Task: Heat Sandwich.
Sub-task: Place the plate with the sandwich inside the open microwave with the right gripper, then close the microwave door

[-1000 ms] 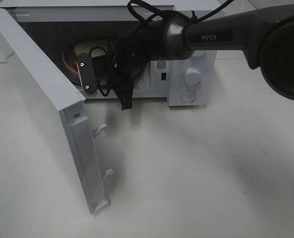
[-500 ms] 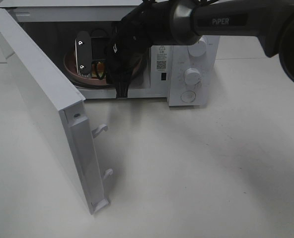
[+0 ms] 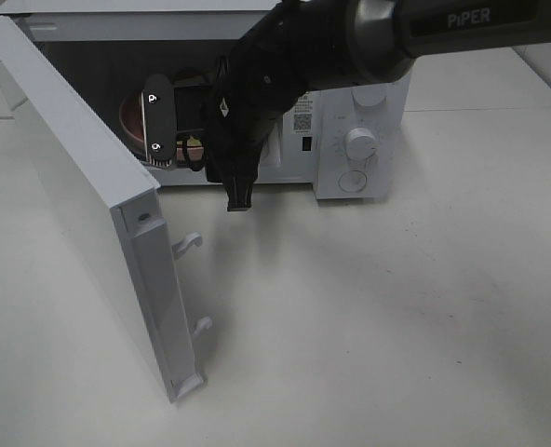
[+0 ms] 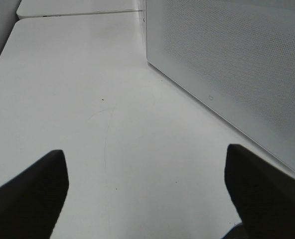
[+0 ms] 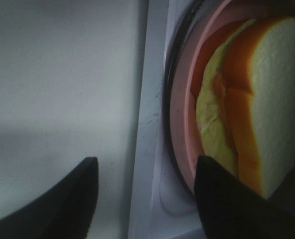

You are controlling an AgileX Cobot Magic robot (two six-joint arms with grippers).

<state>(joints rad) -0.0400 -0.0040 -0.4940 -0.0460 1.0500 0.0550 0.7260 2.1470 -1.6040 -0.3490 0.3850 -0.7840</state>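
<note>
The sandwich (image 5: pixel 267 99), white bread with golden crust, lies on a round pink plate (image 5: pixel 180 124) inside the open microwave (image 3: pixel 373 182). My right gripper (image 3: pixel 201 184) reaches across into the cavity mouth and is open. In the right wrist view the right gripper (image 5: pixel 145 209) straddles the microwave's front sill, with the sandwich beside one finger, not between them. In the exterior view the gripper hides most of the sandwich and only an edge of the plate (image 3: pixel 129 116) shows. My left gripper (image 4: pixel 147 199) is open and empty over the white table.
The microwave door (image 3: pixel 71 168) stands swung open to the left, with its latch hooks (image 3: pixel 190 242) sticking out. The left wrist view shows its perforated panel (image 4: pixel 227 59) close by. Control knobs (image 3: pixel 359 144) are on the microwave's right side.
My right gripper pushed deeper into the cavity, then drew back toward the front sill. The gripper's wrist camera now covers most of the sandwich that showed a second ago.
</note>
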